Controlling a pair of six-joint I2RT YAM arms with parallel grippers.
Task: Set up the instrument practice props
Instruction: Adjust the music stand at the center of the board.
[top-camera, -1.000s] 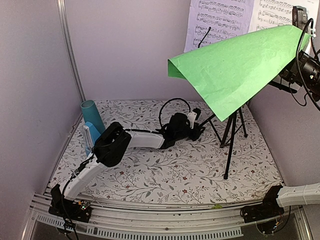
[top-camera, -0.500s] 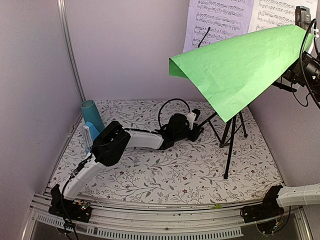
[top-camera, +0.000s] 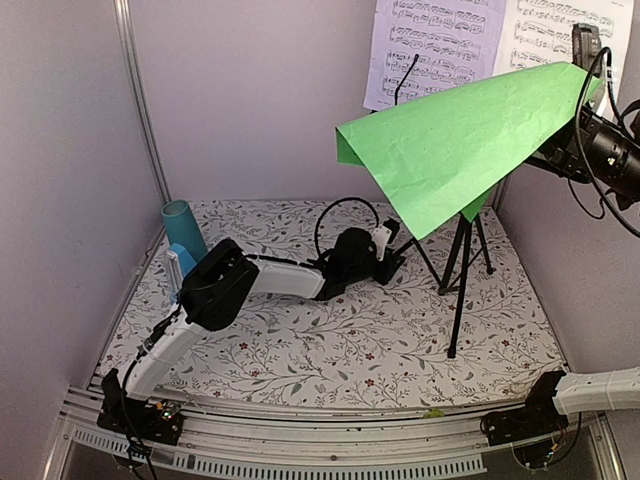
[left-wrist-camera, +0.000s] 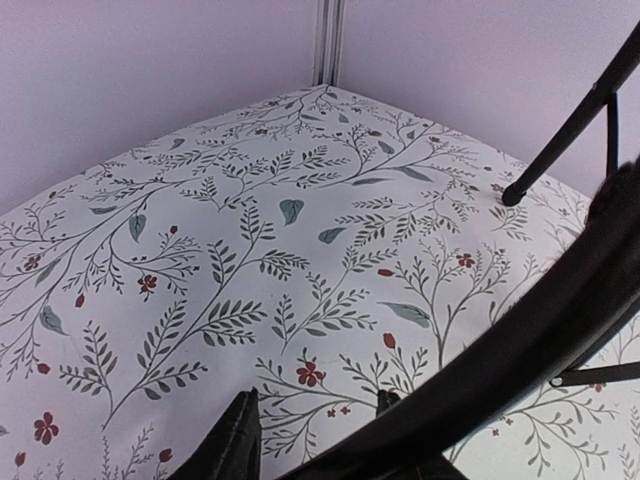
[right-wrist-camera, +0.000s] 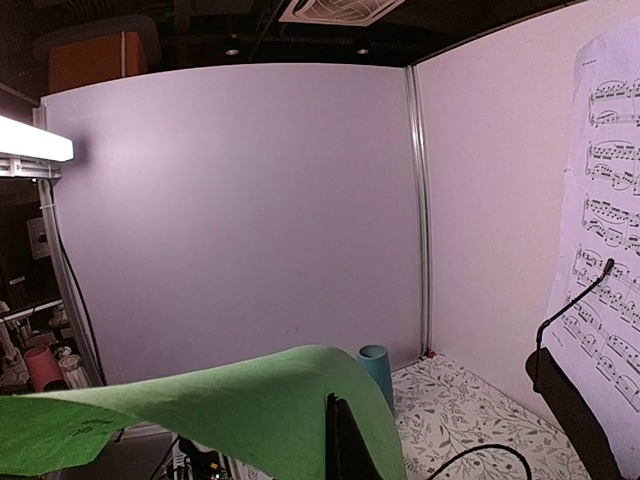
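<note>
The black music stand stands at the back right on its tripod legs. White sheet-music pages lean on it high up. My right gripper is shut on the edge of a green page, which hangs curved in the air in front of the stand. In the right wrist view that green page droops over my right gripper. My left gripper lies low by the tripod. Its jaws stand apart, with a stand leg crossing between them. The blue metronome sits at the left, partly behind my left arm.
A teal cup stands upright just behind the metronome, close to the left wall. Walls close in the floral table on the left, back and right. A thin black wand rises in front of the white pages.
The right gripper has swung the green page down and a little leftward, uncovering more of the white pages. The left arm has barely moved.
</note>
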